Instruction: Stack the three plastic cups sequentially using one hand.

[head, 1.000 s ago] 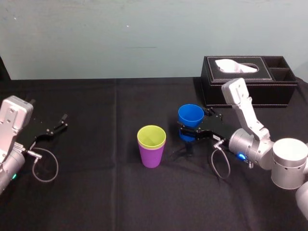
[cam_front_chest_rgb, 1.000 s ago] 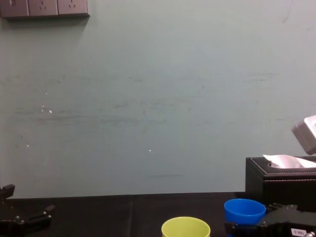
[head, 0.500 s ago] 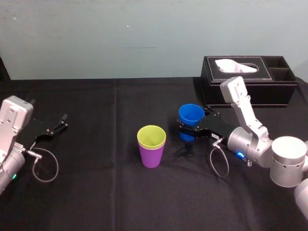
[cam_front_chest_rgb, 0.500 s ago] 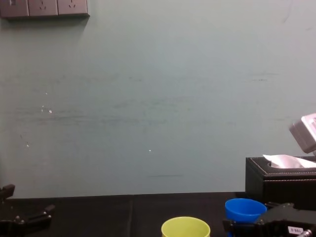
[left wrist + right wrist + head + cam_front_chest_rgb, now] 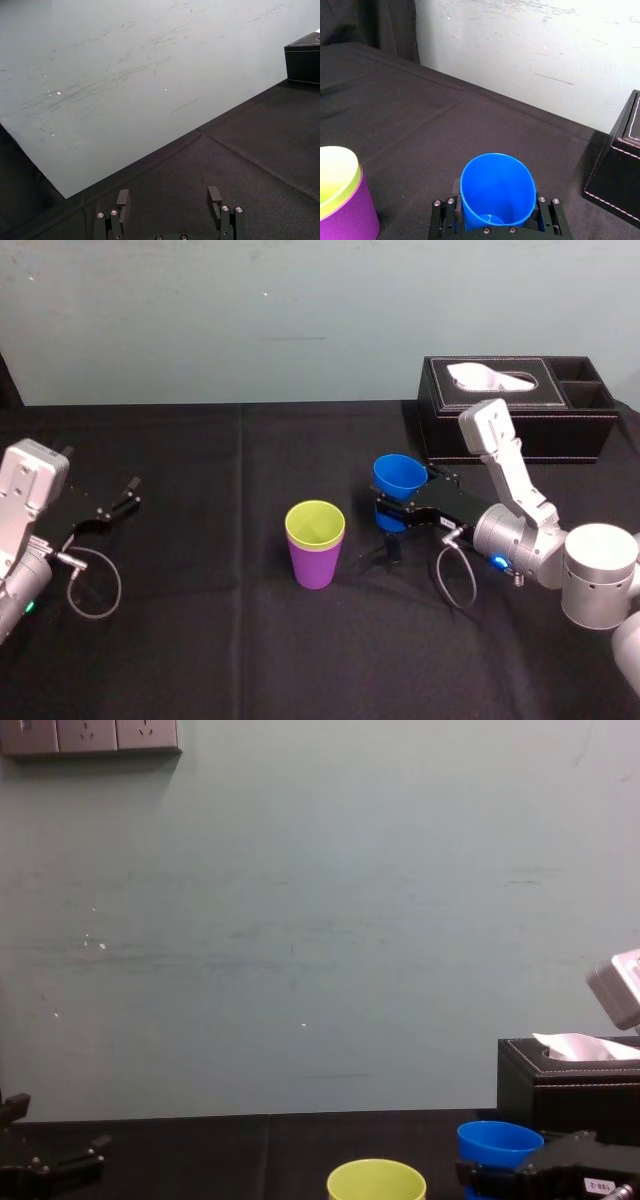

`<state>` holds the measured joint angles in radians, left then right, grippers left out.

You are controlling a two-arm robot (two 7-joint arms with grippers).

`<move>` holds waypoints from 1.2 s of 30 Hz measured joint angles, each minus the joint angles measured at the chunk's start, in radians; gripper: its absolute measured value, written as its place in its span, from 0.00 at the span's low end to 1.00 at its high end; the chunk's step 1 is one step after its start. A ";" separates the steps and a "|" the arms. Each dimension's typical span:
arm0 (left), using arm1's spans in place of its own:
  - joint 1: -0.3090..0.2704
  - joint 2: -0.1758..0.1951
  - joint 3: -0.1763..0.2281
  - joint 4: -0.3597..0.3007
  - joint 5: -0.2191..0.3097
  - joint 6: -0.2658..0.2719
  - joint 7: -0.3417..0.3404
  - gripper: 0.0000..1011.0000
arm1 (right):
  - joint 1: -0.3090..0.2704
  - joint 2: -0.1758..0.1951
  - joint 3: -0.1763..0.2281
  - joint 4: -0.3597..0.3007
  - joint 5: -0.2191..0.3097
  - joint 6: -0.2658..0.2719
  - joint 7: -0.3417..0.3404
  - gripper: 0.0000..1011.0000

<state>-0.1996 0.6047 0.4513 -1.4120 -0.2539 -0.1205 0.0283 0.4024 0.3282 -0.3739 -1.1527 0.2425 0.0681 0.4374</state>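
A yellow-green cup (image 5: 315, 522) is nested inside a purple cup (image 5: 316, 563) at the middle of the black table; both stand upright. To their right is the blue cup (image 5: 400, 475), leaning a little, with my right gripper (image 5: 400, 512) shut on its lower half. In the right wrist view the blue cup (image 5: 497, 182) fills the gap between both fingers, and the purple cup (image 5: 350, 220) with the yellow-green one (image 5: 335, 172) in it stands off to one side. My left gripper (image 5: 118, 500) rests open at the table's left, with nothing between its fingers (image 5: 123, 198).
A black tissue box (image 5: 515, 410) with white tissue stands at the back right, just behind the right arm. The black cloth (image 5: 200, 620) lies bare at the front and between the cups and the left gripper. A pale wall closes the back.
The right gripper's fingers have closed in on the blue cup, and the cup has shifted slightly right and tipped a little. The nested cups and left arm have not moved.
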 joint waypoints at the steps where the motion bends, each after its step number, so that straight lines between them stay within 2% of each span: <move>1: 0.000 0.000 0.000 0.000 0.000 0.000 0.000 1.00 | 0.000 0.000 0.000 0.000 0.000 0.000 0.000 0.74; 15: 0.000 0.000 0.000 0.000 0.000 0.000 0.000 1.00 | -0.001 0.001 0.000 -0.001 0.000 0.001 -0.001 0.74; 20: 0.000 0.000 0.000 0.000 0.000 0.000 0.000 1.00 | -0.015 0.006 0.003 -0.030 -0.002 0.000 -0.012 0.74; 24: 0.000 0.000 0.000 0.000 0.000 0.000 0.000 1.00 | -0.033 0.016 0.013 -0.076 -0.002 0.011 -0.021 0.74; 36: 0.000 0.000 0.000 0.000 0.000 0.000 0.000 1.00 | -0.113 0.086 0.057 -0.304 0.034 0.057 -0.022 0.74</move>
<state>-0.1996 0.6047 0.4514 -1.4120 -0.2539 -0.1205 0.0283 0.2895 0.4140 -0.3167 -1.4562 0.2770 0.1249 0.4151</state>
